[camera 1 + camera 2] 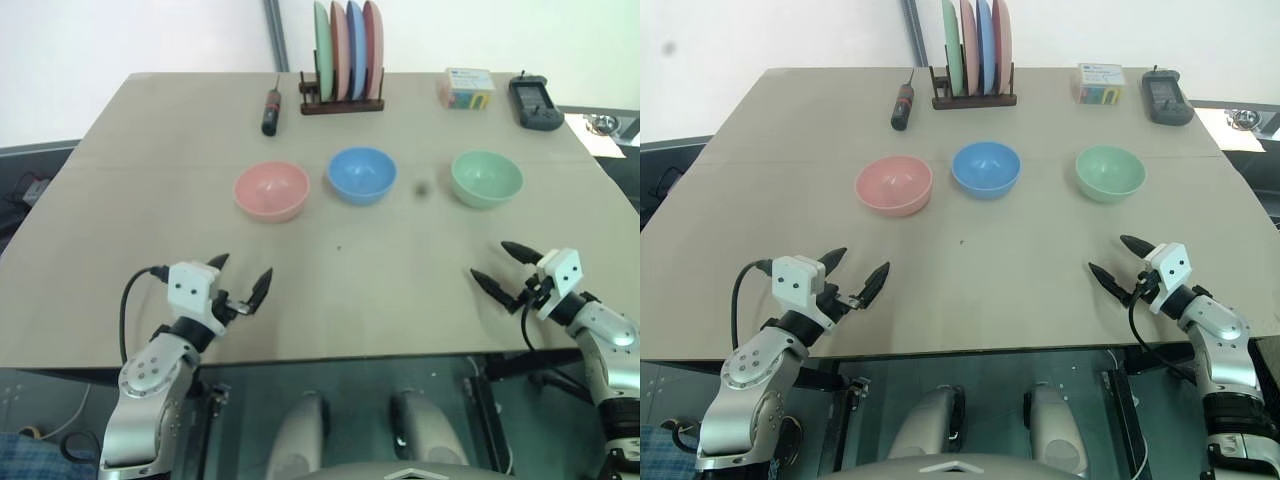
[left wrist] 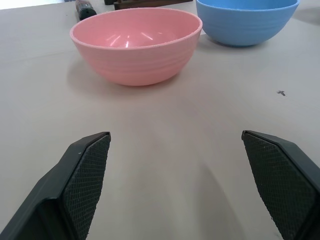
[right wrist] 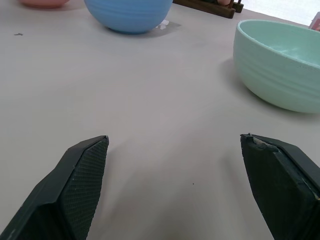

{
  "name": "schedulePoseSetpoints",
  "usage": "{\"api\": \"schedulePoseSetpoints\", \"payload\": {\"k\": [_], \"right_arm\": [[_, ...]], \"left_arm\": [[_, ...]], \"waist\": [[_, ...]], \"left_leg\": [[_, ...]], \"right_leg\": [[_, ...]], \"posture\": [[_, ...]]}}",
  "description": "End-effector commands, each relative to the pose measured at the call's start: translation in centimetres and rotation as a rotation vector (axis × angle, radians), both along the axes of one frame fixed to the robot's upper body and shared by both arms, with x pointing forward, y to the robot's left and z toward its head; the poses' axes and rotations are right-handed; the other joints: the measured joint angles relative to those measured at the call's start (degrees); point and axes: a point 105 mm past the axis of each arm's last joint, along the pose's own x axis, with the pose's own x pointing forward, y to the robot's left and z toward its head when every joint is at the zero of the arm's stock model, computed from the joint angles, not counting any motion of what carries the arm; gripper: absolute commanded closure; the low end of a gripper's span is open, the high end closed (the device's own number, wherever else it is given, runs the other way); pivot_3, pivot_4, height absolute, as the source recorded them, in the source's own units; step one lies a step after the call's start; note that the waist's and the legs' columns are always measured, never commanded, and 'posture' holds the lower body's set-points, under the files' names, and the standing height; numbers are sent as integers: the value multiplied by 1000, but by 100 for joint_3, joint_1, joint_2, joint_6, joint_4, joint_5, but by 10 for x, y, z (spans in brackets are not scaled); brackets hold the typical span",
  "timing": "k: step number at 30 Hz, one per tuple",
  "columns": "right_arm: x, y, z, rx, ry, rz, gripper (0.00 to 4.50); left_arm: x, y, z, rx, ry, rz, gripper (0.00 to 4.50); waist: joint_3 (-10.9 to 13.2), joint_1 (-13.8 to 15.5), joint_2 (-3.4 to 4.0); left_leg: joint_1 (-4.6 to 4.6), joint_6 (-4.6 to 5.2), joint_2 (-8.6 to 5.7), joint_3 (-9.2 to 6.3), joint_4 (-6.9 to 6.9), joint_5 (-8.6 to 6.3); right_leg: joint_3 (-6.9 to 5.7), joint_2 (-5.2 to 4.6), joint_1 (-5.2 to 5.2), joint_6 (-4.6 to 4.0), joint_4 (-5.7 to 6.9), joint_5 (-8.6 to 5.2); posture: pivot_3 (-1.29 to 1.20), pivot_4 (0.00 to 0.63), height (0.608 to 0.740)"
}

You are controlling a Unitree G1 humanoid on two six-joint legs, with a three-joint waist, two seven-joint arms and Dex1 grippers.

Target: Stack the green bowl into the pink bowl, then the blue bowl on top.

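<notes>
Right wrist view: green bowl (image 3: pixel 280 65) ahead of wide right gripper (image 3: pixel 185 185); left gripper (image 1: pixel 243 283) wide, empty.

A tan table (image 1: pixel 340 290) carries three bowls in a row: pink bowl (image 1: pixel 272 190) ahead of the left gripper's spread jaws, blue bowl (image 1: pixel 362 174) between, green bowl (image 1: pixel 486 178) ahead of the right's. Beyond lie a screwdriver (image 1: pixel 271 108), plate rack (image 1: pixel 342 101), small box (image 1: pixel 466 88) and black handset (image 1: pixel 535 102).

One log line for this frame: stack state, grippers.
stack: not started | pink bowl, blue bowl, green bowl apart in row | left gripper open, empty | right gripper open, empty
</notes>
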Motion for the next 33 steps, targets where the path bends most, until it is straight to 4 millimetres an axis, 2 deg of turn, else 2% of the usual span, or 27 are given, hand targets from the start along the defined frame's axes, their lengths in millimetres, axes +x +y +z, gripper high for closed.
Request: {"api": "schedulePoseSetpoints", "payload": {"k": [1, 18, 22, 26, 30, 33], "right_arm": [[0, -2, 14, -1, -51, 6, 88], [-4, 8, 16, 10, -47, 33, 88], [-4, 16, 20, 25, -52, 54, 88], [-11, 39, 31, 86, -65, 141, 88], [-24, 70, 57, 209, -116, 280, 88], [-34, 91, 75, 262, -132, 367, 88]], "left_arm": [[-3, -6, 17, 9, -69, -45, 0], [2, -15, 19, -3, -74, -64, 0], [3, -17, 19, 2, -72, -74, 0], [11, -22, 14, 40, -27, -92, 0], [29, -21, 14, 179, 7, -44, 0], [44, -24, 24, 248, -12, -33, 0]], "waist": [[0, 0, 0], [0, 3, 0], [0, 2, 0], [0, 7, 0], [0, 13, 0], [0, 21, 0]], "left_leg": [[0, 0, 0, 0, 0, 0], [0, 0, 0, 0, 0, 0], [0, 0, 0, 0, 0, 0], [0, 0, 0, -1, 0, 0], [0, 0, 0, -4, 0, 0], [-2, 0, 0, -5, 1, 0]], "right_leg": [[0, 0, 0, 0, 0, 0], [0, 0, 0, 0, 0, 0], [0, 0, 0, 0, 0, 0], [-1, 0, 0, 0, 1, 0], [-2, 2, 0, 17, 2, -10], [-2, 2, 0, 31, 1, -1]], "posture": [[0, 150, 740], [0, 150, 740], [0, 150, 740], [0, 150, 740], [0, 150, 740], [0, 150, 740]]}}
